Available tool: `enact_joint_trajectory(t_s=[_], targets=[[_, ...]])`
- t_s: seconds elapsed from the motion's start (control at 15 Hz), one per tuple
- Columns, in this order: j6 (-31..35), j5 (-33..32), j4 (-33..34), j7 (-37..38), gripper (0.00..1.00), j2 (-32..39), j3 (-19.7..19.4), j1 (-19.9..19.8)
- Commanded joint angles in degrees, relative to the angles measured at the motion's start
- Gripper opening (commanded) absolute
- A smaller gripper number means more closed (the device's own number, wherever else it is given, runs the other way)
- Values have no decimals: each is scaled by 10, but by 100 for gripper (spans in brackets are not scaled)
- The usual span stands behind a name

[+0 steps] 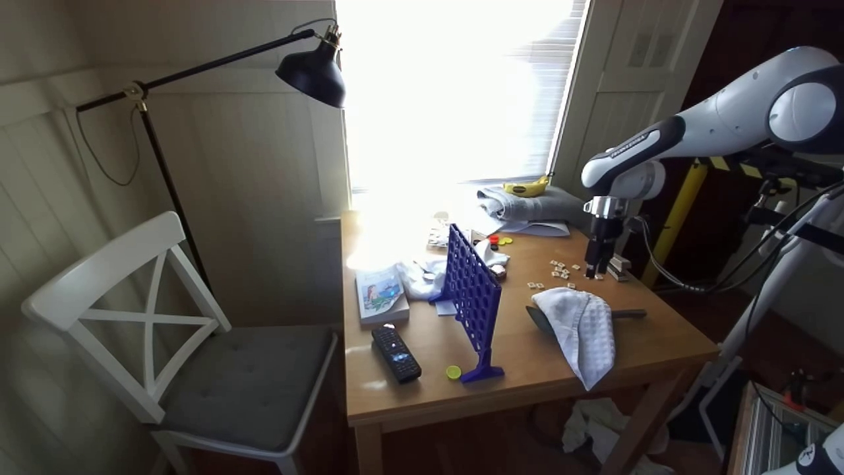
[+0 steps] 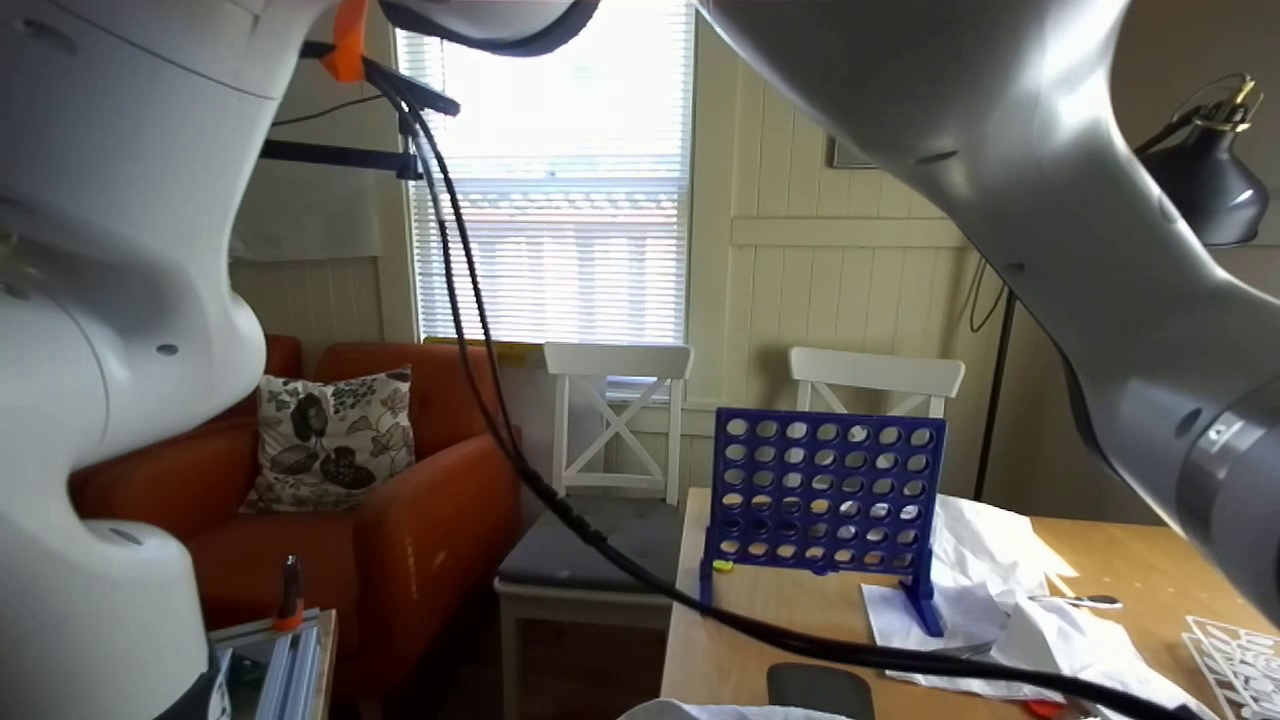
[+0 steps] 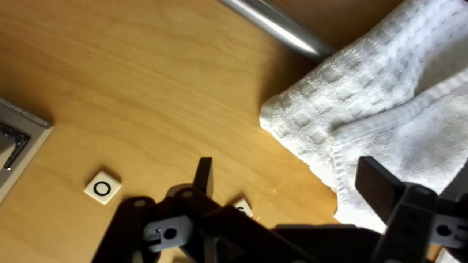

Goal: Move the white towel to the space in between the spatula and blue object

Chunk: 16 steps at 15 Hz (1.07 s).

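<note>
While hovering over wooden table (image 1: 438,343), have gripper (image 3: 287,174) spread wide. See white towel (image 1: 583,323) draped across spatula (image 1: 630,313) at table's 4 o'clock in an exterior view, clear of blue rack (image 1: 473,290) (room: window (image 1: 455,99) at 12, lamp (image 1: 315,74) 11, chair (image 1: 244,386) 9).

Light-brown wooden table (image 1: 521,356) carries dark-blue plastic grid (image 1: 472,289), upright. Yellow disc (image 1: 453,372) just beside it. Black oblong remote (image 1: 396,354), illustrated paperback book (image 1: 380,294) nearby. Cream square letter tiles (image 3: 102,187) scattered. White textured towel (image 1: 583,330) draped across metal-handled spatula (image 1: 630,313).
</note>
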Motion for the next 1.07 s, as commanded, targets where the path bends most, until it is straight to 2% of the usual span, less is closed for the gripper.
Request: enact_joint_trajectory(t_s=[0.0,0.2,0.33,0.67,0.73,1.0], targets=[[-52,46,74,-41,100,49,3,-27],[-115,64,107,-73,100,64,8,-45],[-132,56,128,-101,100,77,6,-49],[-121,48,161,-124,100,100,3,-53],[-115,47,130,-104,100,79,-2,-44],[-115,46,144,-114,100,89,-1,-46]])
